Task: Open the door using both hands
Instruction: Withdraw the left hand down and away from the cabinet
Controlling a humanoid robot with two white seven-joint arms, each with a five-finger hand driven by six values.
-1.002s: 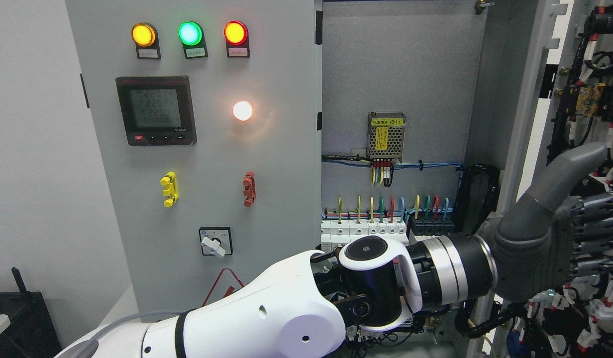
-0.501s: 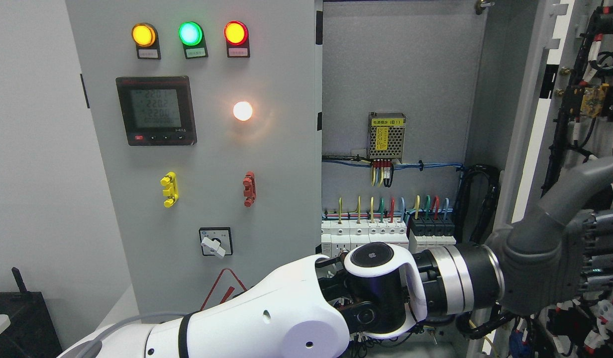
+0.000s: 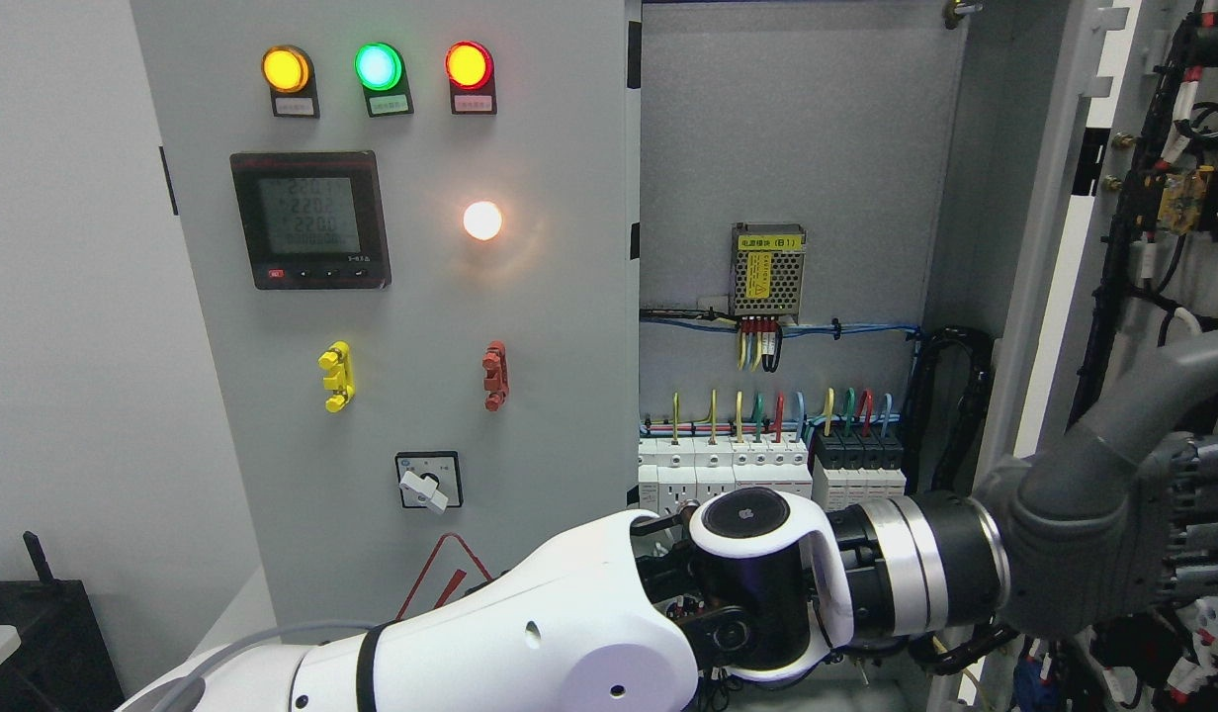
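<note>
The grey electrical cabinet has a left door (image 3: 560, 326) that stands closed, carrying lamps, a meter and switches. The right door (image 3: 1054, 227) is swung open, its wired inner face (image 3: 1173, 148) turned toward me at the far right. My left arm (image 3: 569, 633) reaches across from the lower left. Its grey left hand (image 3: 1153, 524) lies flat against the right door's inner side, thumb raised, fingers straight and running off the picture's right edge. It holds nothing. My right arm does not show.
Inside the cabinet (image 3: 787, 129) are a row of breakers (image 3: 767, 470), a power supply (image 3: 767, 272) and coloured wires. Black cable bundles (image 3: 955, 396) hang by the door hinge. A dark box (image 3: 36, 633) sits at the lower left.
My left hand has moved right and slightly down, and the right door has swung further open with it, so the fingers now run further off the picture.
</note>
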